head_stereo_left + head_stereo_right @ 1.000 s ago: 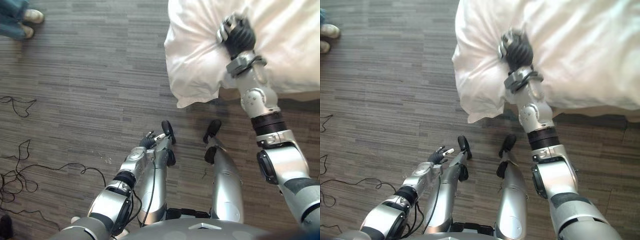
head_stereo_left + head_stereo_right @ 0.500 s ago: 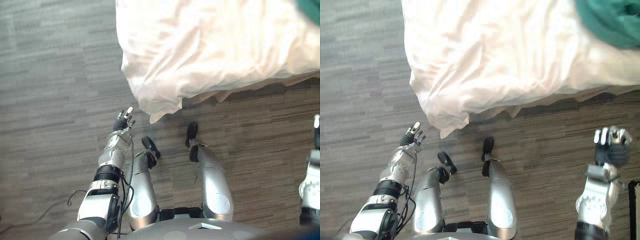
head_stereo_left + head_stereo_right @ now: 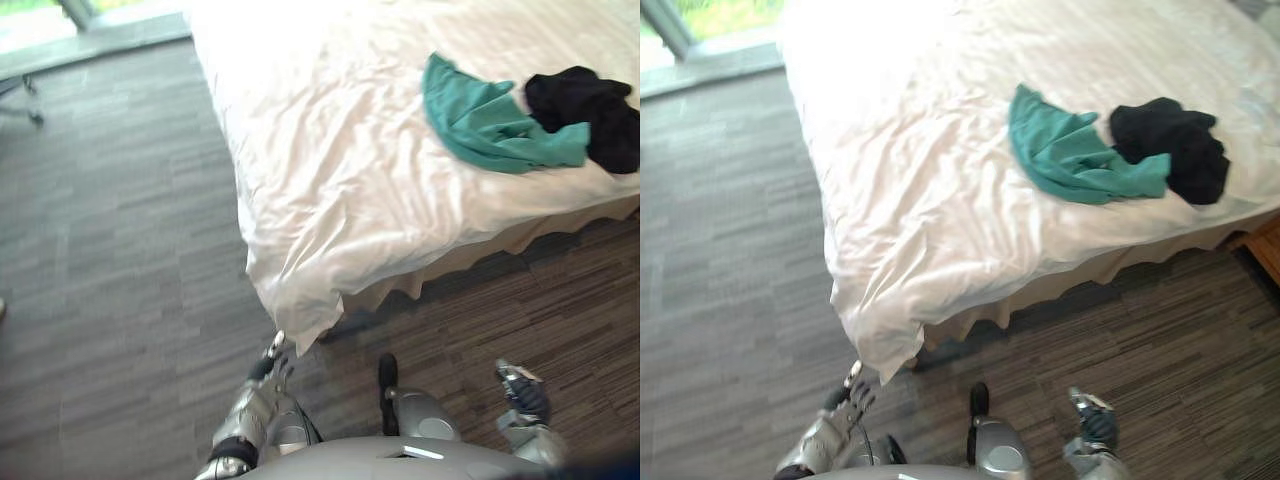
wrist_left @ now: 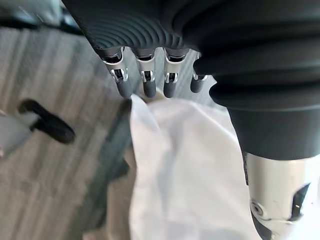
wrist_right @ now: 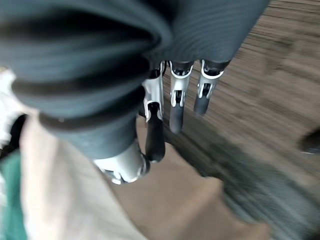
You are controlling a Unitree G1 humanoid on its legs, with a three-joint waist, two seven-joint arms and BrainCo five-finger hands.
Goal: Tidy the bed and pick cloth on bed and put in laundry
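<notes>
A teal cloth (image 3: 495,125) lies crumpled on the white duvet (image 3: 330,180) near the bed's right side. A black cloth (image 3: 1175,145) lies bunched against it on the right. The duvet's corner (image 3: 300,320) hangs over the bed's near left corner towards the floor. My left hand (image 3: 272,365) is low, just below that corner, fingers (image 4: 145,85) straight and empty, the duvet (image 4: 185,175) past them. My right hand (image 3: 522,390) hangs low over the floor, right of the bed corner, its fingers (image 5: 175,107) stretched and holding nothing.
Grey plank floor (image 3: 110,250) runs along the bed's left side and front. A bright window strip (image 3: 710,25) lies at the far left. A brown wooden piece (image 3: 1268,245) shows at the bed's right end.
The whole view has swung up onto the bed, bringing the teal and black cloths into sight. My right hand let go of the duvet, dropped to my side and uncurled.
</notes>
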